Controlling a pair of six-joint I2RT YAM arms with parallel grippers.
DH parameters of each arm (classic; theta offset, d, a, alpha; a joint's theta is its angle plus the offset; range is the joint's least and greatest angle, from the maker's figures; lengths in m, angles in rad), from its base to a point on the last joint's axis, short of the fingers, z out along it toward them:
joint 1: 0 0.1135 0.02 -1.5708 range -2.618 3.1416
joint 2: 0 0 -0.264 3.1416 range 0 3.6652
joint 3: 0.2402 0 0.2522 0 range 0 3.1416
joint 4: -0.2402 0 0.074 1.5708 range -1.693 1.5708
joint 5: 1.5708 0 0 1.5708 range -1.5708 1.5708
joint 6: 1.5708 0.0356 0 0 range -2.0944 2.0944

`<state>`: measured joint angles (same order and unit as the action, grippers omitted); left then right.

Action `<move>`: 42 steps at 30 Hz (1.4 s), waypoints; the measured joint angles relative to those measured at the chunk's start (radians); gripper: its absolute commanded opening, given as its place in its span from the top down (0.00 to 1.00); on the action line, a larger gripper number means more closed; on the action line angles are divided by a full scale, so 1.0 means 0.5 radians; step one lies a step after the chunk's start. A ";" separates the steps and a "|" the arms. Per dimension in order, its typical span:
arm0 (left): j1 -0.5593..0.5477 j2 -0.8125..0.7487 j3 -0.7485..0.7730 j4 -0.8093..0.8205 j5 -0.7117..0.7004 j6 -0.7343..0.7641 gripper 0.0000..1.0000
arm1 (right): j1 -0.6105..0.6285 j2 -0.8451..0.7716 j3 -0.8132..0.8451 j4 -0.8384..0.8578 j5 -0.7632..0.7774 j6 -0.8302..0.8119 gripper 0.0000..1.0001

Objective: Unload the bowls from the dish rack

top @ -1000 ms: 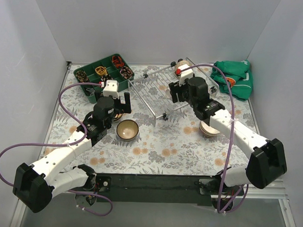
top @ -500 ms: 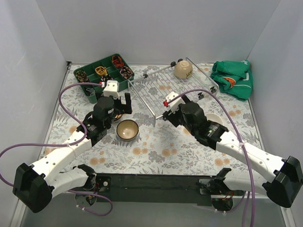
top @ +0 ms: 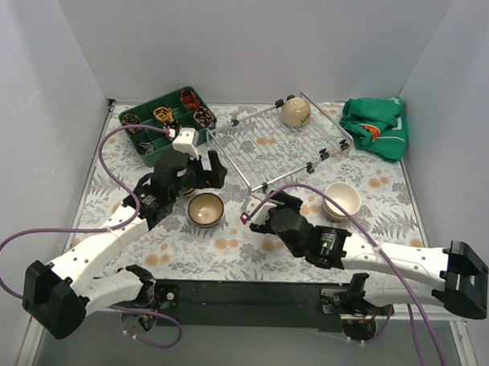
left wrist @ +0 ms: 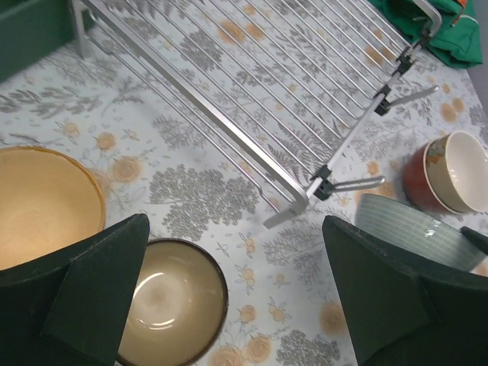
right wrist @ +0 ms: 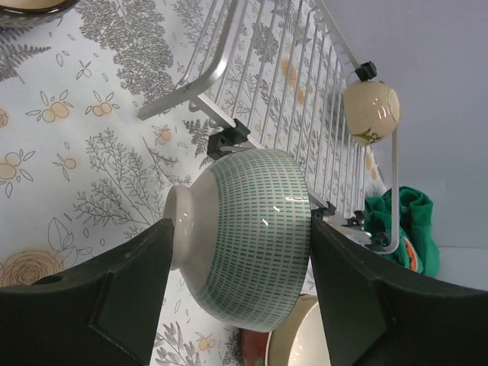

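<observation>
Floral-printed cloth (top: 226, 248) lies flat under everything, boxed in by plain grey walls (top: 257, 47). On it sits the dish rack (top: 270, 144), a flat frame of thin shiny wire bars with black clips. One glossy beige bowl (top: 296, 112) is tipped on its side at the rack's far corner. Just off the rack's near corner, the right gripper (top: 262, 219) pinches a mint-green bowl (right wrist: 252, 229) patterned with small dashes, a dark finger pressed to each side. Left of that corner the left gripper (left wrist: 236, 259) hangs with its jaws spread wide and empty above a dark brown bowl (left wrist: 168, 309), with a tan bowl (left wrist: 46, 206) beside it. Right of the rack's near edge, a cream bowl (top: 341, 196) nests in a red bowl (left wrist: 414, 174).
</observation>
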<state>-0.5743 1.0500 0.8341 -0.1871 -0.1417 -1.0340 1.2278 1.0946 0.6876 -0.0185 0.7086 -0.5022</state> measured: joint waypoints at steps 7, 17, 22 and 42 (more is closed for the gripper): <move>0.000 0.000 0.013 -0.236 0.291 -0.239 0.02 | 0.276 0.224 -0.117 0.322 0.244 -0.266 0.99; 0.000 -0.034 0.014 -0.473 0.526 -0.452 0.02 | 0.610 0.560 -0.318 0.997 0.498 -0.812 0.99; 0.000 -0.028 0.014 -0.510 0.642 -0.558 0.03 | 0.721 0.738 -0.392 1.504 0.576 -1.201 0.99; -0.029 0.209 0.034 -0.523 0.843 -0.687 0.37 | 0.826 1.170 -0.455 2.512 0.678 -2.416 0.99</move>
<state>-0.5888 1.1545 0.8513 -0.4484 0.2798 -1.3773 1.6405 1.6798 0.4599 1.2373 1.0477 -1.7100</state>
